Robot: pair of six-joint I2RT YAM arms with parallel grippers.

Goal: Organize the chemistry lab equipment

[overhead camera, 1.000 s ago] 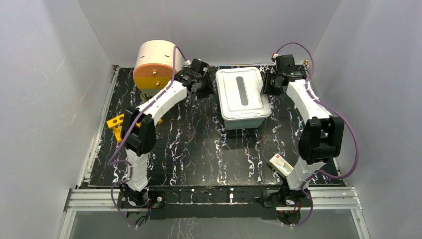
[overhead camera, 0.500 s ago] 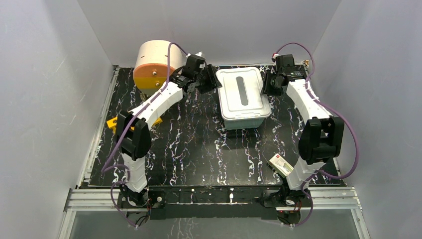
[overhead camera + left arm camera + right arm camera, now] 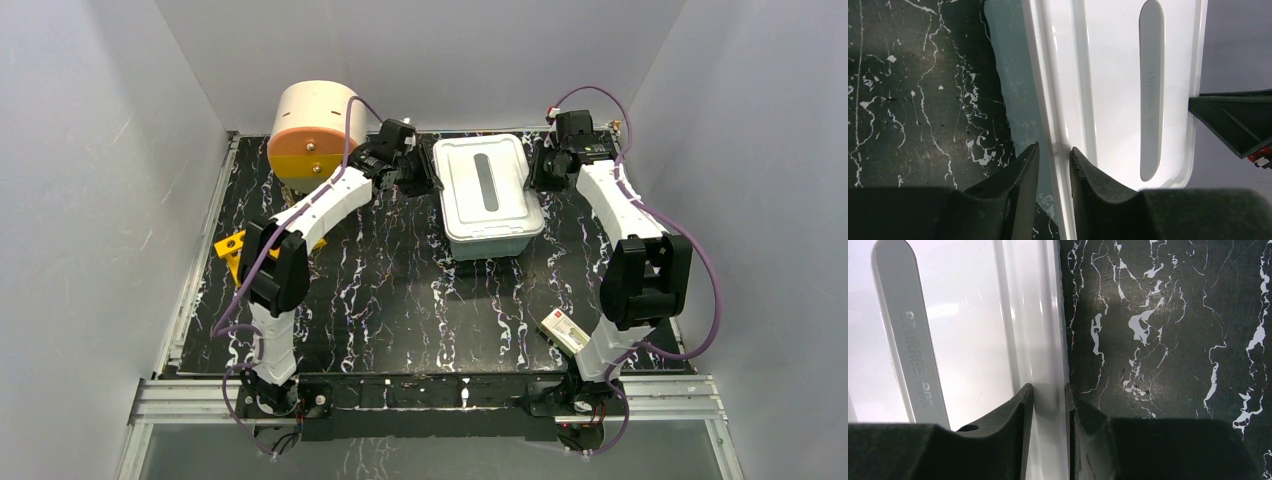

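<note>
Plainly, found the white storage box [image 3: 490, 238] at the far middle of the dark marbled surface [image 3: 400, 300], with the lid [image 3: 460, 190] seated on top and hiding the inside. Saw the left jaws part open astride the lid's left rim. In the left wrist view, made out one dark finger [image 3: 1015, 192] on the rim's outer side and the other on the lid's top, with a narrow gap still showing between the outer finger and the rim. Saw the right jaws pinched on the lid's right rim, one finger [image 3: 1008, 420] on the lid's top and its mate against the outer edge, next to the surface. Read raised lettering [image 3: 915, 385], STORAGE BOX, on the long grey strip [image 3: 487, 182] down the lid's middle. Caught a dark finger of the right jaws at the lid's opposite rim in the left wrist view.

From above, noted both arms stretched to the far end, the left arm [image 3: 320, 205] slanting in from the left, the right arm [image 3: 615, 210] reaching in from the right. Spotted the orange-yellow holed rack [image 3: 232, 245] near the surface's left edge, mostly hidden beneath the left arm's elbow. Spotted a small packet [image 3: 565, 332] with a red mark lying flat toward the near right corner, just beside the right arm's lower link and well apart from the box. Noted a cream drum [image 3: 315, 115] with an orange face at the far left corner, apart from the box.
</note>
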